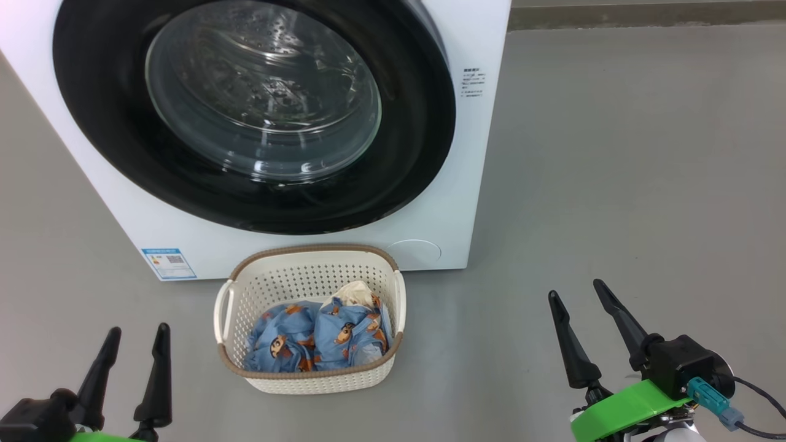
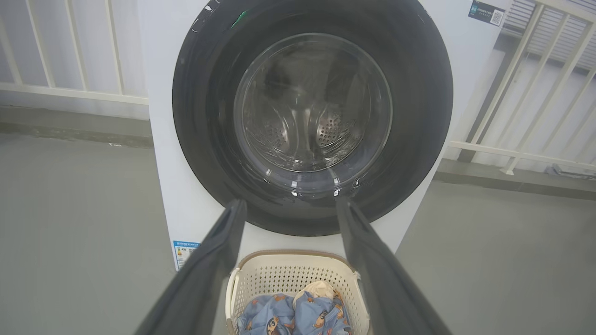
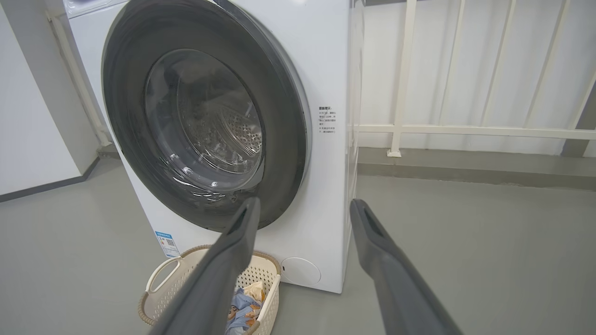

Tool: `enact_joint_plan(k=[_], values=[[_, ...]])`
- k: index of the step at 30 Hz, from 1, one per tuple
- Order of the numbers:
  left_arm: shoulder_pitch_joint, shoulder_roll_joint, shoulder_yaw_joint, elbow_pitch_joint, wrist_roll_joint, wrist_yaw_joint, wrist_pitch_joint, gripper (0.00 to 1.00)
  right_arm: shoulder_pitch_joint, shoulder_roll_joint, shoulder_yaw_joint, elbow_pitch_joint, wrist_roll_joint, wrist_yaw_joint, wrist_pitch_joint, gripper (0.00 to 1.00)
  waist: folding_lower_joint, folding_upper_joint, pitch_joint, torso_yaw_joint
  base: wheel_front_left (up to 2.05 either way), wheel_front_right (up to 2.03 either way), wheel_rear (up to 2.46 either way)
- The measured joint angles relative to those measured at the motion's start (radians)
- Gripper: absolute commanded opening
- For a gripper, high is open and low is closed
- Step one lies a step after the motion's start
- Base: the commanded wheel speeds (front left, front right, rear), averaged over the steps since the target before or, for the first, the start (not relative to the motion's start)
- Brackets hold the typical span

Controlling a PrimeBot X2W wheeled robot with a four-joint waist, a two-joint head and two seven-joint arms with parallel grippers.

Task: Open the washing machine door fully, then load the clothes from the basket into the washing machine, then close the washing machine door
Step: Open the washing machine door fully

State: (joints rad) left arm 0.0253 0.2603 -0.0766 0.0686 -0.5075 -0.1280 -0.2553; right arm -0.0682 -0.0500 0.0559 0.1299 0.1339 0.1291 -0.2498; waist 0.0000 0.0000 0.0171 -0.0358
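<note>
The white washing machine (image 1: 473,184) stands ahead on the grey floor. Its round black-rimmed door (image 1: 258,110) with a clear glass bowl lies flat against the front, shut. The cream basket (image 1: 310,380) sits on the floor right before it, holding blue bear-print clothes (image 1: 316,344) with a bit of cream cloth on top. My left gripper (image 1: 138,341) hangs open at the lower left, left of the basket. My right gripper (image 1: 577,294) is open at the lower right, well clear of basket and machine. In the wrist views the door (image 2: 312,116) (image 3: 205,125) and basket (image 2: 288,274) (image 3: 160,293) lie beyond open fingers.
White railings (image 3: 465,130) run behind and to the right of the machine. A white wall (image 3: 32,116) stands at its left. A blue label (image 1: 169,263) marks the machine's lower left front. Bare floor (image 1: 645,184) spreads to the right.
</note>
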Motion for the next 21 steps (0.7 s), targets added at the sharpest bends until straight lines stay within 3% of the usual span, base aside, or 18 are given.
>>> enact_joint_plan(k=[21], values=[[0.0, 0.009, -0.003, 0.0, -0.005, 0.0, 0.0, 1.0, 0.0, 0.001, -0.003, 0.0, 0.002, 0.0, 0.0, 1.0, 0.0, 0.0, 0.01, 0.002, 0.02, 0.02, -0.04]])
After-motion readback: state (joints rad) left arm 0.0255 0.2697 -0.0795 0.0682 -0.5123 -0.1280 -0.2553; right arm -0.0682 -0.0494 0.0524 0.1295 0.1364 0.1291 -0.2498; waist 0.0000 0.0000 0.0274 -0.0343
